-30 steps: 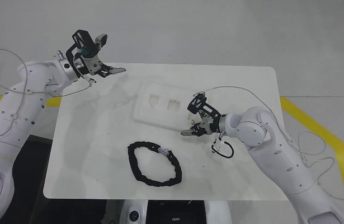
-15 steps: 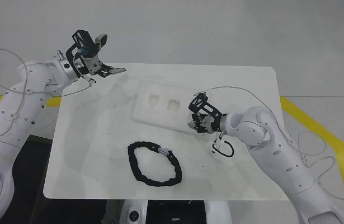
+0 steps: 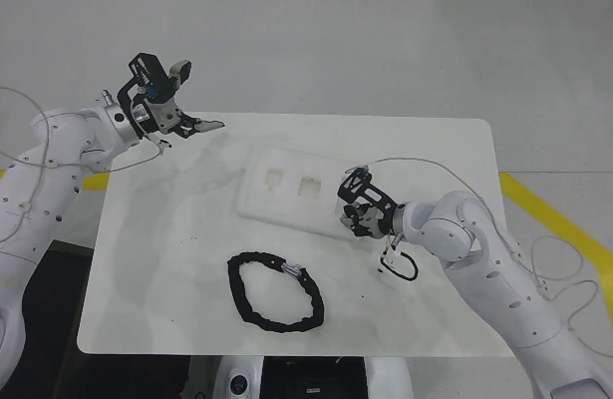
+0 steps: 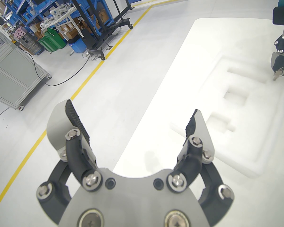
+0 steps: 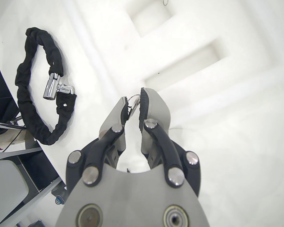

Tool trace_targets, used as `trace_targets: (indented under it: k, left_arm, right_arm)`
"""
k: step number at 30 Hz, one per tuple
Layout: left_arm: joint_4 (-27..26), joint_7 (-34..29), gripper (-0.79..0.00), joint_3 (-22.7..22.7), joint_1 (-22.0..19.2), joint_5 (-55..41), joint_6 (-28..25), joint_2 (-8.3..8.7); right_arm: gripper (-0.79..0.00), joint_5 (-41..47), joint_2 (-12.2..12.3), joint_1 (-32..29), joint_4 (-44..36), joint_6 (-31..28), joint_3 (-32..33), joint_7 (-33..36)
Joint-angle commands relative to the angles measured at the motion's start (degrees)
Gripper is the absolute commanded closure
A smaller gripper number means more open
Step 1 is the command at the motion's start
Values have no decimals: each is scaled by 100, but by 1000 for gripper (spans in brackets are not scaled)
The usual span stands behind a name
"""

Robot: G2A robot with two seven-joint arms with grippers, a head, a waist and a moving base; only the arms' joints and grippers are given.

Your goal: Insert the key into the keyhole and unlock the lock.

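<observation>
White table [image 3: 166,299] as I see it from above: a foam tray [image 3: 248,199] sits mid-table toward the far edge. The lock [image 3: 248,304], a black sleeved chain looped shut by a chrome cylinder [image 5: 51,86], lies toward the near edge, apart from the tray. My right gripper [image 5: 133,100] hangs at the end of the tray facing the right edge, its pads clenched on the key [image 5: 133,106], a small silver piece with a ring showing between them. My left gripper [image 4: 132,116] hovers at the far left corner with its fingers spread and nothing between them, well apart from the lock. I judge the step in hand to be the pick-up of the key, now secured; insertion has not begun. The next move calls for carrying the key toward the near edge and lining its blade up with the open end of the cylinder. I cannot make out the keyhole itself, nor how the blade points within the pads. The loose chain may slide under a push, so I would bring the left gripper down to steady the cylinder first.
</observation>
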Motion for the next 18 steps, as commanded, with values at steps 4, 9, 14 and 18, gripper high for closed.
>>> trace_targets:
  k: [4, 9, 14, 18]
  left_arm:
    - [0, 0, -785, 0, 0, 0, 0, 0]
    - [0, 0, -785, 0, 0, 0, 0, 0]
    - [0, 0, -785, 0, 0, 0, 0, 0]
    - [0, 0, -785, 0, 0, 0, 0, 0]
  right_arm:
    - [0, -105, 14, 3, -98, -38, 43, -20]
    - [0, -205, 29, 9, -206, -91, 79, 4]
    - [0, -323, 44, 25, -261, -137, 116, 16]
    - [0, -405, 63, 25, -358, -148, 193, 8]
